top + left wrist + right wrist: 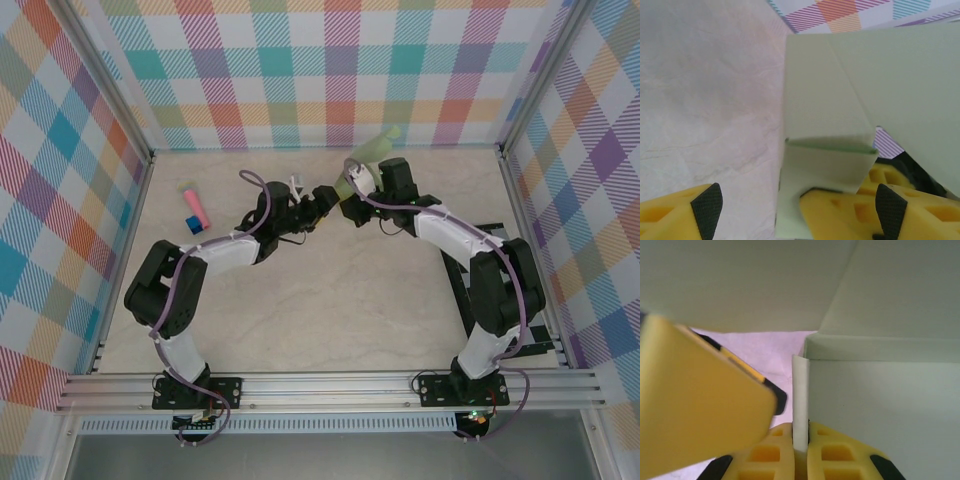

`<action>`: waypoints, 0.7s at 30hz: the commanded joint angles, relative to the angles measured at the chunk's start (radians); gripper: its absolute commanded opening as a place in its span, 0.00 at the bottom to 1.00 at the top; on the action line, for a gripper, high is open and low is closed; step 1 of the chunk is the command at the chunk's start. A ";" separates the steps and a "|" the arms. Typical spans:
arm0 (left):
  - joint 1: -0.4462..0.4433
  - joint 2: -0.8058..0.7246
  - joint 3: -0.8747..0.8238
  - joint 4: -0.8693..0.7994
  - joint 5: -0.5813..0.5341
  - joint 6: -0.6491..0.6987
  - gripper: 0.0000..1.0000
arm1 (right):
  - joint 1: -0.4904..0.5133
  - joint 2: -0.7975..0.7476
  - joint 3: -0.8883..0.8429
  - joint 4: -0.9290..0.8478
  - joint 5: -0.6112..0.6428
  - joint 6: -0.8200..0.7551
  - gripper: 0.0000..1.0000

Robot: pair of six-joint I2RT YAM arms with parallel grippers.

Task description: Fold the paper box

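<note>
The right gripper (pixel 800 452) pinches an edge of the paper box (pixel 840 90), held mid-workspace; the left gripper (pixel 798 207) gapes wide at a flap (pixel 827 165) (seemingly half-creased); press squarely along that crease, right pinch firm.

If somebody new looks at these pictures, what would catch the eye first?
The pale green paper box, held up over the far middle of the table. The right gripper pinches one edge of it; the left gripper stands open at a folded flap. Then the bright plaid walls, and a small pink-and-blue stick lying far left.
</note>
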 commanded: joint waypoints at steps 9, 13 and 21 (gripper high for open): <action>-0.002 0.048 0.034 0.144 -0.017 0.007 0.67 | 0.017 -0.034 0.003 0.014 -0.105 -0.021 0.00; -0.001 0.053 0.053 0.141 -0.010 0.026 0.55 | 0.020 -0.030 0.007 -0.005 -0.114 -0.027 0.00; -0.001 0.044 0.063 0.103 0.007 0.072 0.36 | 0.028 -0.017 0.024 -0.031 -0.071 -0.036 0.00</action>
